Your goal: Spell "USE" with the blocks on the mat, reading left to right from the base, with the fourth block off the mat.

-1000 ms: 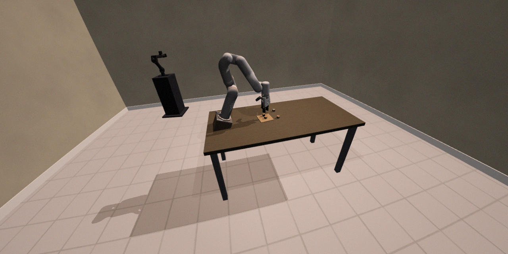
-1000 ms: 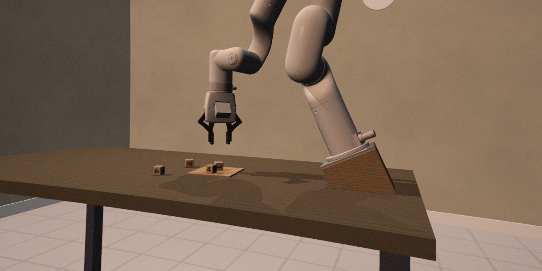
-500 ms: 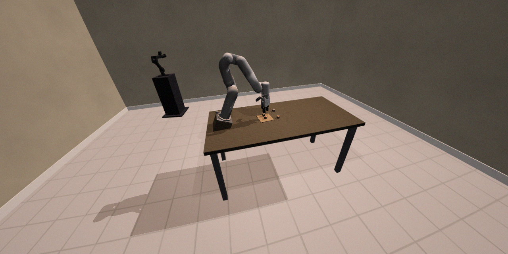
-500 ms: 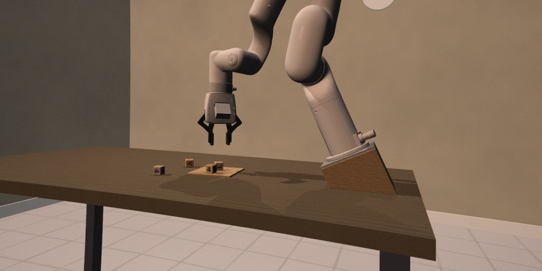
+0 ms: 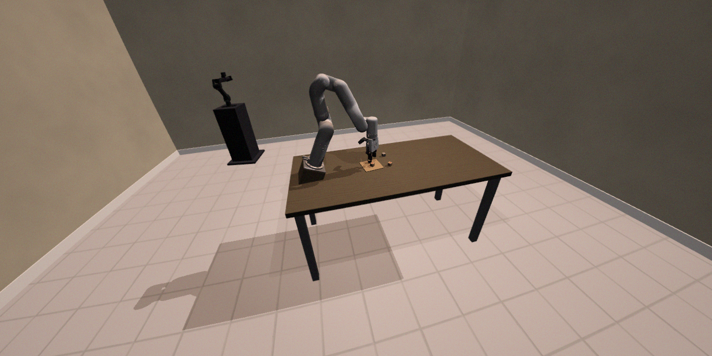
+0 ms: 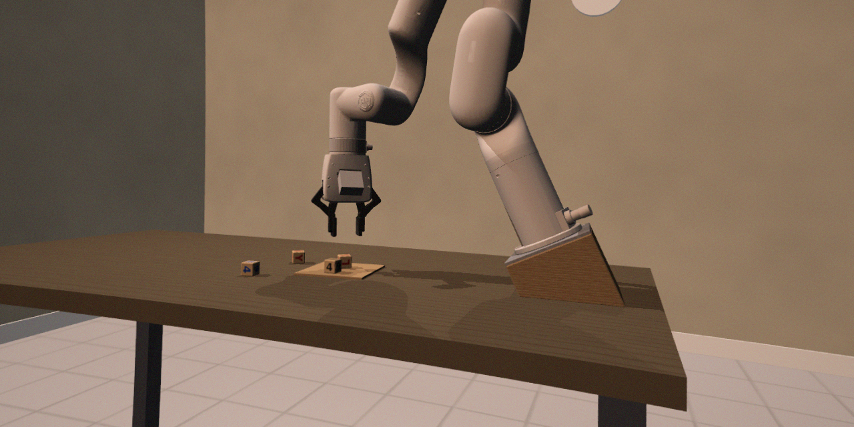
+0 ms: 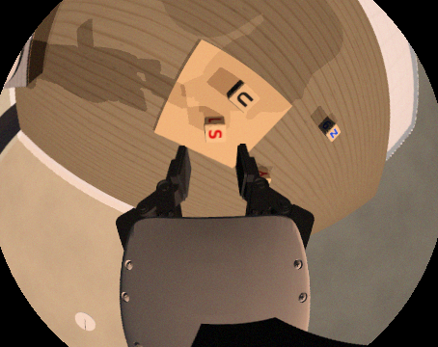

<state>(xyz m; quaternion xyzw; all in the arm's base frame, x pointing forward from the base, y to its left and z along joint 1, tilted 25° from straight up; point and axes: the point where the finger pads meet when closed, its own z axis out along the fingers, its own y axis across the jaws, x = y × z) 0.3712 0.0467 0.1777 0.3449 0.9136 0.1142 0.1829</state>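
Seen from the exterior view, the table [image 5: 423, 164] [image 6: 239, 305] [image 7: 118, 145] extends well beyond the mat [image 5: 365, 168] [image 6: 364, 272] [image 7: 180, 116] on every side. The arm [image 5: 318, 99] [image 6: 484, 66] rises at right. Its gripper [image 5: 371, 158] [image 6: 346, 233] [image 7: 212, 155] hangs above the blocks, fingers spread partway, pinching nothing. Inside the mat's edges, the U block [image 6: 331, 265] [image 7: 243, 97] sits near, the S block [image 6: 344, 261] [image 7: 215, 131] far, a narrow gap between. Off the mat at left are the Z block [image 5: 389, 164] [image 6: 250, 267] [image 7: 330, 130], near, and the Y-sided block [image 5: 383, 154] [image 6: 298, 256] [image 7: 264, 173], far.

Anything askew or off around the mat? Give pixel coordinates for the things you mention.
Nothing damaged. U block [image 7: 244, 98] [image 6: 329, 266] and S block [image 7: 215, 133] [image 6: 345, 261] sit on the mat [image 7: 180, 113] [image 6: 364, 273] turned differently, so their letters don't line up. Blue-lettered block [image 7: 333, 132] [image 6: 247, 268] is off the mat.
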